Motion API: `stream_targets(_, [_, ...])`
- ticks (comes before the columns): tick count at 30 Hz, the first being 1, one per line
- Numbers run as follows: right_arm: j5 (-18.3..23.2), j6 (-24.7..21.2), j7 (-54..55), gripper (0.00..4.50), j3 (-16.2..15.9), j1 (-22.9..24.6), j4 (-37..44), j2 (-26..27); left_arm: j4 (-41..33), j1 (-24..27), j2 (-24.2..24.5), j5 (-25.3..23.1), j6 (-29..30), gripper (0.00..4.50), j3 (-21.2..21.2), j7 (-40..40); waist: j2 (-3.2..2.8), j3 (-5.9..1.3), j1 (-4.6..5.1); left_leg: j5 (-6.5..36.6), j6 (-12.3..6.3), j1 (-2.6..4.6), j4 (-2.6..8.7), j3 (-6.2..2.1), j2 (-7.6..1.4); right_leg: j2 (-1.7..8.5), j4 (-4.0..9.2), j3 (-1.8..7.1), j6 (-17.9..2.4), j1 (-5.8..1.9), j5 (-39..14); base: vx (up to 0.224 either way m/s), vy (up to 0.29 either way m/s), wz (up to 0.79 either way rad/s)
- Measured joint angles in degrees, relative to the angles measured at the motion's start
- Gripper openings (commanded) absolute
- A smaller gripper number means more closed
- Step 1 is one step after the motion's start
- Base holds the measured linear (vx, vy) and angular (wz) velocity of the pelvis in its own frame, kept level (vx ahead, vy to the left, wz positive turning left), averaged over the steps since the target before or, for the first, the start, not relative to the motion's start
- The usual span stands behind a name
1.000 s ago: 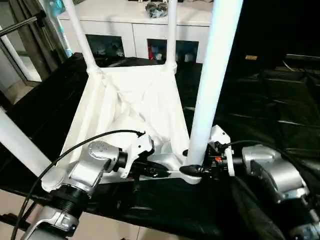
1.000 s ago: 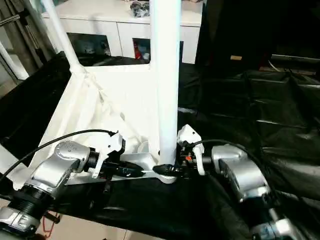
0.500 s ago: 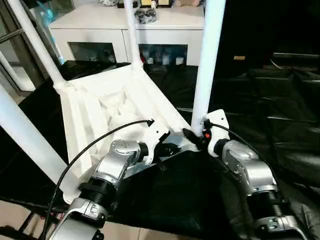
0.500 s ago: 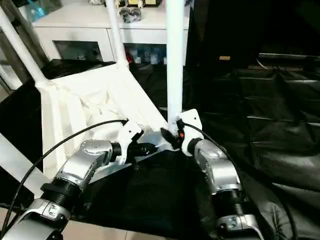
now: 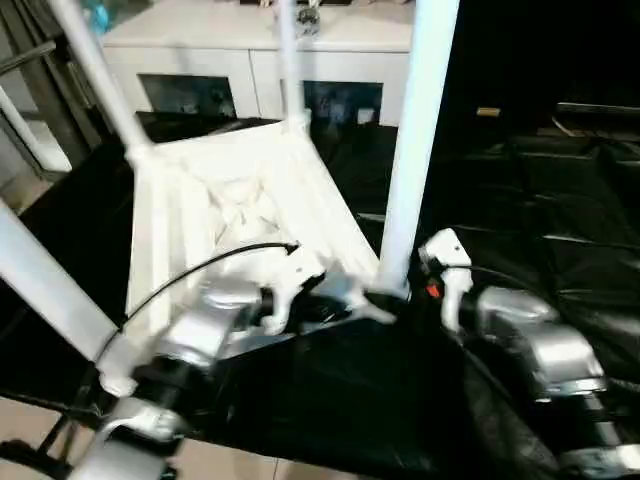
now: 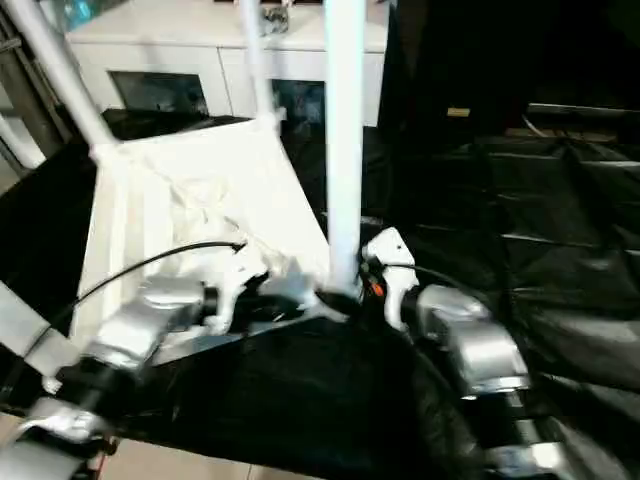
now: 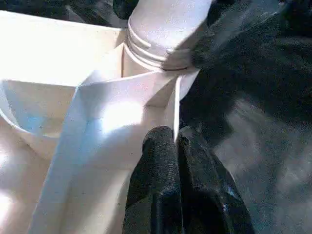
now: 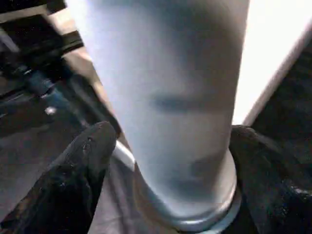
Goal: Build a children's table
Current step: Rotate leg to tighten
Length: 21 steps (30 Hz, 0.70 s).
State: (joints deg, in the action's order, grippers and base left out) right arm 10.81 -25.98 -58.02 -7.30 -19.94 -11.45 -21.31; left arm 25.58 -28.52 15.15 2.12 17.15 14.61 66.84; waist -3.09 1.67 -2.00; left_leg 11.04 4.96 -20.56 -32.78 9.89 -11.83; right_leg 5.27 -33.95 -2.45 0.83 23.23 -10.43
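Left gripper [image 7: 178, 146]: we are pinching a thin rib at the tabletop's near edge, fingers pressed together on it.
Right gripper [image 8: 165, 161]: our fingers are spread wide on either side of the near leg [image 5: 412, 150] at its base; contact we cannot tell.
Change: since half a second ago our right forearm is sitting further right.
Tabletop [image 5: 240, 215]: white, lying underside up on the black sheet [image 5: 540, 200], ribs showing, legs standing in the corner sockets.
Cabinet [image 5: 240, 50]: white, standing behind.
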Motion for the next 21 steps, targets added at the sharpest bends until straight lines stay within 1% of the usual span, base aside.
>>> stream_targets(2, [0.8, -0.3, -4.5, 3.9, -1.6, 0.2, 0.7, -1.7, -1.2, 1.0, 1.6, 0.7, 0.0, 0.0, 0.5, 3.2, 0.04, 0.03, -0.22, 0.0, -0.03, -0.02, 0.0, 0.01, 0.0, 0.0, 0.0, -0.01, 0.0, 0.01, 0.0, 0.0, 0.0, 0.0])
stream_targets(3, [0.9, -0.6, -6.1, 3.67, -2.3, 0.1, 1.2, -2.5, -1.6, 1.1, 2.2, 1.0, 0.0, 0.0, 0.9, 4.5, 0.05, 0.04, -0.47, 0.0, -0.03, 0.01, -0.02, 0.0, 0.0, 0.0, -0.01, -0.03, 0.0, 0.04, 0.0, 0.0, 0.0, 0.0])
stream_targets(5, [1.9, -1.2, -9.0, 3.67, -3.5, 0.1, 2.0, -3.9, -1.9, 1.3, 3.2, 1.5, -0.1, 0.0, 1.6, 6.7, 0.1, 0.07, -1.07, 0.0, -0.04, 0.05, -0.09, 0.0, -0.02, 0.01, -0.05, -0.02, 0.0, 0.05, 0.0, 0.0, 0.0, 0.0])
stream_targets(8, [2.3, -1.6, -10.8, 3.37, -4.3, 0.1, 2.1, -4.6, -1.9, 1.4, 3.5, 1.6, -0.4, 0.0, 2.1, 8.5, 0.18, 0.12, -1.53, 0.0, -0.01, 0.06, -0.2, 0.0, -0.02, 0.02, -0.1, 0.0, -0.1, 0.05, 0.0, 0.0, 0.0, 0.0])
stream_targets(15, [2.5, -2.0, -12.1, 2.86, -5.0, 0.0, 2.2, -5.3, -2.1, 1.4, 4.0, 1.6, -0.8, 0.0, 2.5, 10.0, 0.45, 0.23, -1.69, 0.0, 0.01, 0.03, -0.28, 0.0, -0.01, 0.03, -0.17, 0.05, -0.1, 0.02, 0.0, 0.0, 0.0, 0.0])
stream_targets(21, [2.4, -1.5, -12.1, 2.72, -5.2, 0.1, 2.4, -5.5, -2.2, 1.4, 4.1, 1.8, -0.9, 0.0, 2.7, 9.8, 0.43, 0.22, -1.8, 0.0, 0.0, 0.02, -0.31, 0.0, -0.02, 0.03, -0.19, 0.05, -0.1, 0.02, 0.0, 0.0, 0.0, 0.0])
